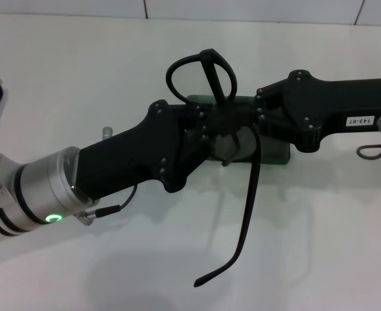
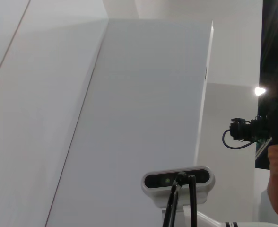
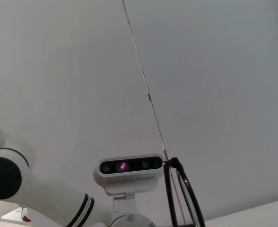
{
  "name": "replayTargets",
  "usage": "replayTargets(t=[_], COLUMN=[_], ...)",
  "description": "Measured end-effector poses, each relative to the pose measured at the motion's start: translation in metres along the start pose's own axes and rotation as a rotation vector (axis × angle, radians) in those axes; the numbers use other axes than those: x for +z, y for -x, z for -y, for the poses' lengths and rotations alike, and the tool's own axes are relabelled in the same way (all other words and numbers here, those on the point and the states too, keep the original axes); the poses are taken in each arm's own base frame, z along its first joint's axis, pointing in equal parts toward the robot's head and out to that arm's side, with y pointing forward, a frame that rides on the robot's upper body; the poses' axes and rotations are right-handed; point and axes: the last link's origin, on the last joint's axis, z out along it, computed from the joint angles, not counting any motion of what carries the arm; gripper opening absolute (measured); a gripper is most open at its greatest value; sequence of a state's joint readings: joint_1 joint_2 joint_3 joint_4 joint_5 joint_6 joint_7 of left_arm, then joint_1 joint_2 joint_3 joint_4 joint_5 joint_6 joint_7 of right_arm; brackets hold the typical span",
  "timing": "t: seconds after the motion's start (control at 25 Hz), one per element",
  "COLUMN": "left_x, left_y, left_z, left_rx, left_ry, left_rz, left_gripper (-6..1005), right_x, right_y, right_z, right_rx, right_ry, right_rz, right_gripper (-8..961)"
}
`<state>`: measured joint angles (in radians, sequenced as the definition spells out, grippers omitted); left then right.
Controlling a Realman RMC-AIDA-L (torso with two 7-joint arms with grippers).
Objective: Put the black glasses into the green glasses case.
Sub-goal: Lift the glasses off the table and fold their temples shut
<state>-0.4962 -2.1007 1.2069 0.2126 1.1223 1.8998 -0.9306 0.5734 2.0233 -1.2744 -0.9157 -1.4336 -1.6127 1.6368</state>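
Observation:
The black glasses are held in the air at the middle of the table. One lens loop stands up and one long temple arm hangs down towards me. My left gripper comes in from the left and my right gripper from the right; both meet at the glasses' frame and appear shut on it. The green glasses case lies on the table under the grippers and is mostly hidden by them. Thin black parts of the glasses show in the left wrist view and in the right wrist view.
The white table runs all around the case. Both wrist views face roughly sideways at the walls and the other arm's wrist camera. A person with a camera stands at the side.

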Motion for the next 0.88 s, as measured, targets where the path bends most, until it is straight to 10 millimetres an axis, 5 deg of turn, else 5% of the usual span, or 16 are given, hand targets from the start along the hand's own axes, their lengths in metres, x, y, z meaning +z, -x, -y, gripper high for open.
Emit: replayTargets(t=[0.52,0.88], left_x=[-0.002,-0.011], left_y=[-0.001,0.000], left_z=[-0.003,-0.003], left_rx=[0.006,0.010], left_ry=[0.020,-0.019], left_rz=[0.003,0.000], left_gripper=[50,50], right_x=[-0.007,-0.060], right_y=[0.002,0.032], right_z=[0.006,-0.002], right_rx=[-0.013,-0.077], right_ry=[-0.049,-0.080], right_rz=[0.016,0.234], right_gripper=[36,36])
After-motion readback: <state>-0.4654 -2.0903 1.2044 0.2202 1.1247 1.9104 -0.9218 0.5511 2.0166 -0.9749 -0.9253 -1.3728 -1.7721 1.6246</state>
